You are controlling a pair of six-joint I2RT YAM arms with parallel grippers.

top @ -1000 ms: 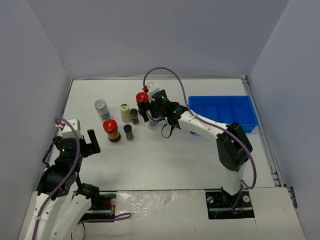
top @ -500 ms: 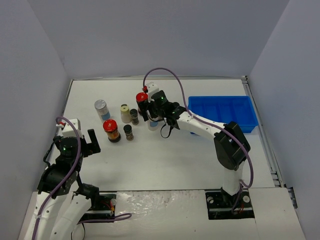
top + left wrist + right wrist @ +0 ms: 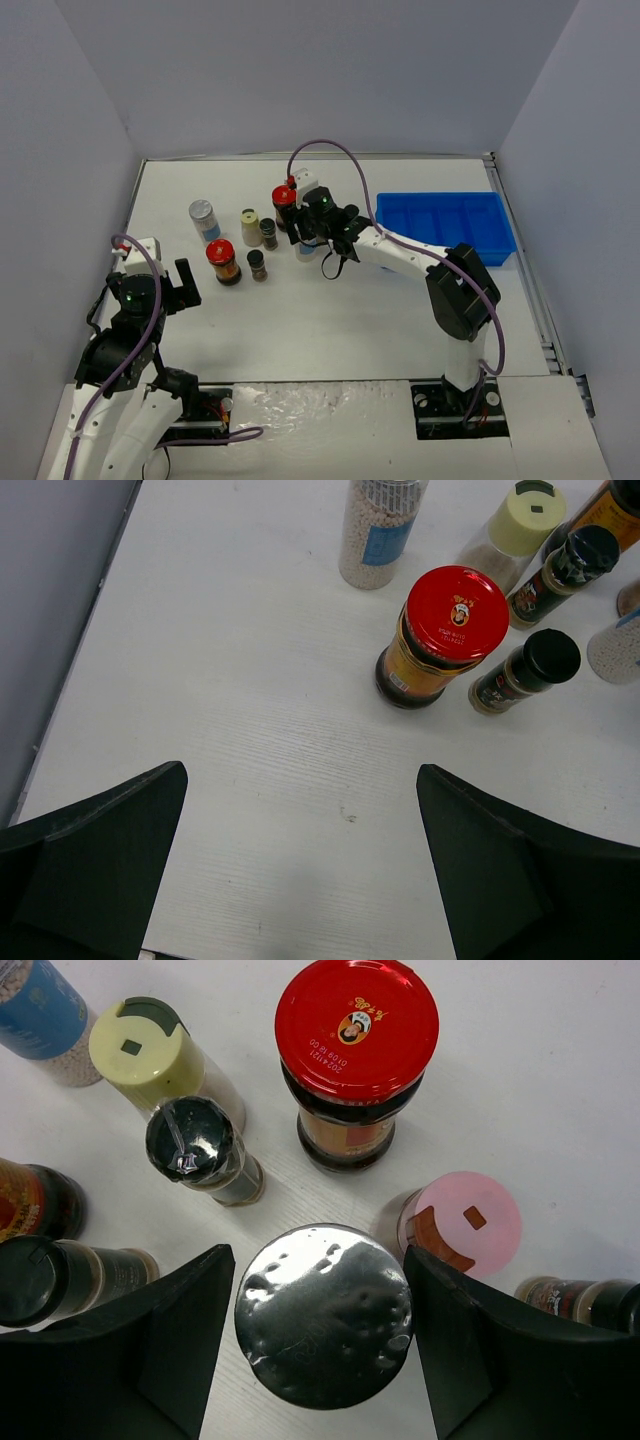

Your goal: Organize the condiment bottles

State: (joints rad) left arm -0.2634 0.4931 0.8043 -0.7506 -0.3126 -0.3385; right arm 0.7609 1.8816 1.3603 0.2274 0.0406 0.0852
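Well to the left of the blue compartmented tray (image 3: 470, 225), out on the white tabletop (image 3: 330, 310), the right claw (image 3: 318, 1260) has a finger pressed to either side of a silver-lidded jar (image 3: 322, 1315), so I'd call it clamped on that jar. Whether the jar's foot is clear of the tabletop I can't make out from overhead.

The trouble is the crowd around it. A pink-capped jar (image 3: 467, 1222) stands just beside the finger on the tray side. A small black-capped bottle (image 3: 190, 1138) stands near the finger on the side away from the tray, and a red-lidded sauce jar (image 3: 357, 1025) stands close behind. If the arm swings towards the tray before it has risen enough, that tray-side finger or the jar's own body would likely clip the pink cap and topple it. The grip also sits high, near the smooth lid, so a quick move might let the jar tilt or slip.

The right arm reaches out long from its base, forearm slanting away from the tray, wrist turned down over the cluster. The left arm is folded up at the corner farthest from the tray. The left claw (image 3: 300, 870) is spread wide and holds nothing, aimed at bare tabletop short of a second red-lidded jar (image 3: 456, 613).
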